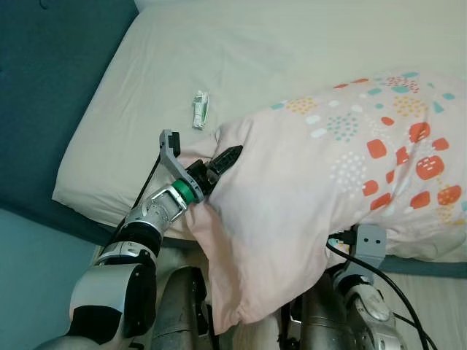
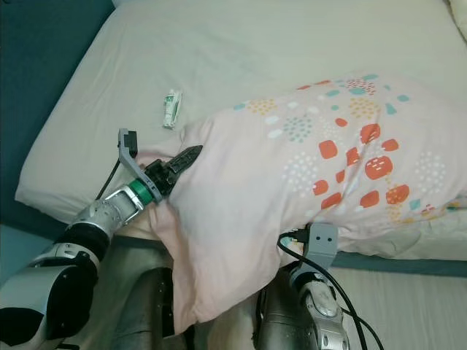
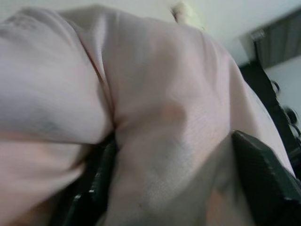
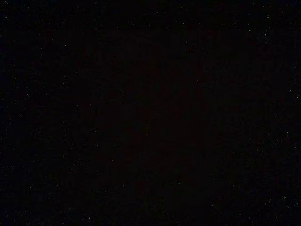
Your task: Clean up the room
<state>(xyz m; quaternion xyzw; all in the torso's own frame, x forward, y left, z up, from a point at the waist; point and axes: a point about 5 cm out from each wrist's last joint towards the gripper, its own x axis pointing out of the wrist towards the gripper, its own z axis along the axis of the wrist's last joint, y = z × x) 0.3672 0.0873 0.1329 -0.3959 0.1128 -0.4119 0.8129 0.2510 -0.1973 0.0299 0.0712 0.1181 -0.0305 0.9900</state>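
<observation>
You are gripping the pink dotted pillow (image 1: 343, 168) at its left edge, left gripper (image 1: 221, 163) fingers pinching a fold of fabric. The pillow is lying across the right of the frame on the bed (image 1: 146, 87). The right gripper's state I cannot tell. Next you probably need to lift and reposition it, minding the small packet (image 1: 201, 109).

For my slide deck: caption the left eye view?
Left pincer grips pink quilt on bed, near a small packet.

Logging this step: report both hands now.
Left hand: closed on the pink pillow.
Right hand: under the pillow, cannot be told.
</observation>
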